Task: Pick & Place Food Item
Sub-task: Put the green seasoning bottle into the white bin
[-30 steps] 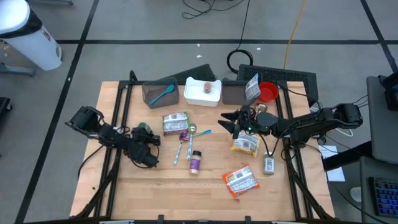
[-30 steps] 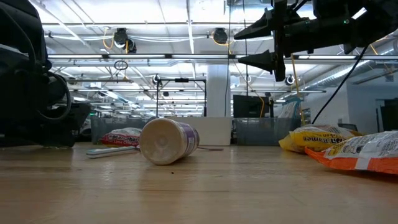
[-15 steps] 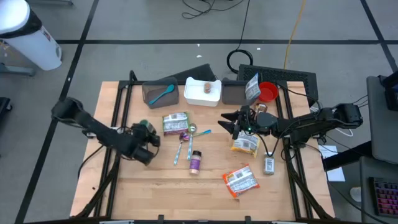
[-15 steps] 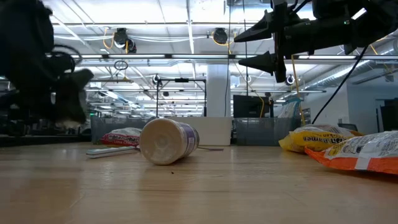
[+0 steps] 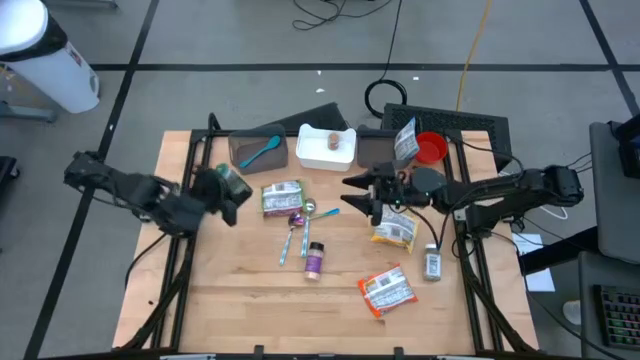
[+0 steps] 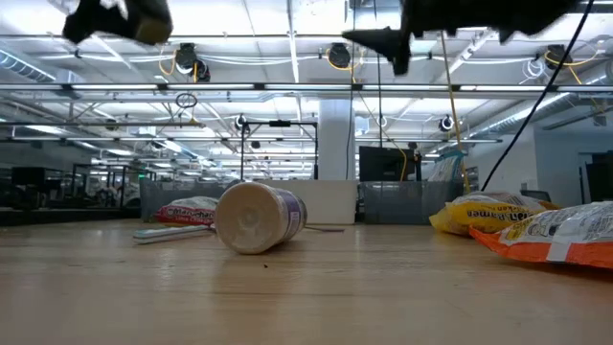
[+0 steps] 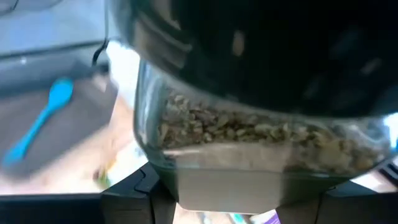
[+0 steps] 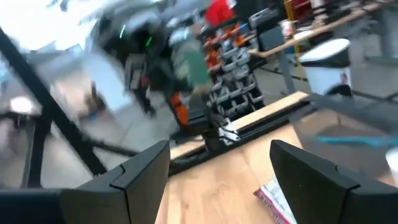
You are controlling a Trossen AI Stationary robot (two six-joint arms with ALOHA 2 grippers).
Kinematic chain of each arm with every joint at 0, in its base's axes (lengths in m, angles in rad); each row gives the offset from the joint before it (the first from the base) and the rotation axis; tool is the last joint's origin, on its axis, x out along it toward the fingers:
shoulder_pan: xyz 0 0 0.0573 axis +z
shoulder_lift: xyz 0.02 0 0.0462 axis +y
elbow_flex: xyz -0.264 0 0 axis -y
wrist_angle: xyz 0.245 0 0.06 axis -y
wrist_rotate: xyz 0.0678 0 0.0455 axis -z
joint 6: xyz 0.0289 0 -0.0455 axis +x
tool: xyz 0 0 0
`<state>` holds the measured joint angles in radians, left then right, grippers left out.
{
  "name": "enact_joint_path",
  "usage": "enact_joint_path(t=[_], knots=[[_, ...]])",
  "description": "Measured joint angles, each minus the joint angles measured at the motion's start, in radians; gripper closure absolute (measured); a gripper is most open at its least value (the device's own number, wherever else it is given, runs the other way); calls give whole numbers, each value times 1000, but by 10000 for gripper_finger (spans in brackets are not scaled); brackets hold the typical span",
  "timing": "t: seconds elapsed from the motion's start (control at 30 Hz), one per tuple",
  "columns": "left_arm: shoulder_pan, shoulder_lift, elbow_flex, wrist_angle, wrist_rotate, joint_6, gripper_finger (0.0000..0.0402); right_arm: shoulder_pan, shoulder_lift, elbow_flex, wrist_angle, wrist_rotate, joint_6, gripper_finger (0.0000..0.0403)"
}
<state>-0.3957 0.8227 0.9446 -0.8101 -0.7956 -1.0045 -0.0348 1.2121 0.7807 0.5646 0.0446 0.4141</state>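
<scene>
Jar (image 7: 249, 143) of oats sits tight in the left claw (image 5: 222, 186), lifted high off the desk (image 5: 250, 310) so it can be carried. Right claw (image 5: 362, 195) hangs wide and empty above the snack bags (image 5: 393, 232).

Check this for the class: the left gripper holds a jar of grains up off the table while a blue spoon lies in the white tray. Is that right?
Not quite. The blue spoon lies in the grey tray, not the white tray, as the high view shows. The left gripper does hold the jar of grains up off the table.

Bright even overhead light, soft shadows; ceiling lamps glare in low view; both wrist views motion-blurred.
</scene>
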Motion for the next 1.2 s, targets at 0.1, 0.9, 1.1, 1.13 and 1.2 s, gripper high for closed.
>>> enact_joint_path(t=[0.1,0.9,1.1,1.13,1.2], knots=[[55,8,104,0,38,150,196,-27,1,161,-209,-55,-102,133],[643,404,575,-6,1166,812,196,-275,322,705,-473,-491,-91,133],[728,488,591,-27,1338,882,196,-297,321,705,-464,-485,-21,133],[735,503,591,-28,1356,891,196,-301,321,705,-464,-484,-12,133],[745,531,591,-27,1374,907,196,-312,321,705,-464,-485,12,133]])
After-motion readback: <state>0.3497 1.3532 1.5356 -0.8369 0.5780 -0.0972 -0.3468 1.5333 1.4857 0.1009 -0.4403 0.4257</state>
